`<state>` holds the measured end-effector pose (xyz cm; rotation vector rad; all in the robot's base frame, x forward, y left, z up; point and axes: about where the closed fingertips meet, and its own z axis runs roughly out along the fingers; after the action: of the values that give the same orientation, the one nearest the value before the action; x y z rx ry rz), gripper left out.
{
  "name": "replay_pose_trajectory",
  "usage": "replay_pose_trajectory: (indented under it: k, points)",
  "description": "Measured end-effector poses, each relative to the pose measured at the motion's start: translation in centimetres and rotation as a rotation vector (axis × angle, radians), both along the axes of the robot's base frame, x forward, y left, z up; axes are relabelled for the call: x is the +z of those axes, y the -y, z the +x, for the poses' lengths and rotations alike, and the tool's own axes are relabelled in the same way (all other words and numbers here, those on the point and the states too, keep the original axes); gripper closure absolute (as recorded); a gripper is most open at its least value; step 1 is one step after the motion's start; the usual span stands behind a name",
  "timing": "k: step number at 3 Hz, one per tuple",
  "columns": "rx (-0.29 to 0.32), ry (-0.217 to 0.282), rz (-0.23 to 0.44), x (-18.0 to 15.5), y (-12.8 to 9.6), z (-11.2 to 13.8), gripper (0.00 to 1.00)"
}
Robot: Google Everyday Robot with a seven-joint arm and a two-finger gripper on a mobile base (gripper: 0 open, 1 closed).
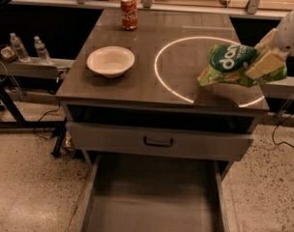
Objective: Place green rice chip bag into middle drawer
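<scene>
The green rice chip bag [228,65] is crinkly light green with a dark green round logo. It hangs in the air over the right front part of the counter top [137,83]. My gripper [264,63] comes in from the right edge and is shut on the bag's right side, with pale fingers [263,65] pressed on it. The middle drawer [152,204] is pulled open at the bottom of the view, a wide grey tray with a bare floor. It lies below and to the front-left of the bag.
A white bowl [110,60] sits on the counter's left side and a red soda can [129,13] at the back. A closed drawer front with a dark handle [158,142] is above the open drawer. Two water bottles [27,47] stand on a shelf at left. Cables run over the floor.
</scene>
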<state>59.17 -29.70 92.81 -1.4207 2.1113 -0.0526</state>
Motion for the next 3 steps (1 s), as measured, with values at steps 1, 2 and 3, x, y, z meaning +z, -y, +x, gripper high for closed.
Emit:
replay_pose_trajectory:
  k: [1, 2, 3]
  points:
    - [0.000, 0.000, 0.000, 0.0, 0.0, 0.0, 1.00]
    - [0.065, -0.048, 0.024, -3.1, -0.3, -1.7, 1.00]
    - [0.121, -0.111, 0.010, -5.7, 2.4, -6.9, 1.00]
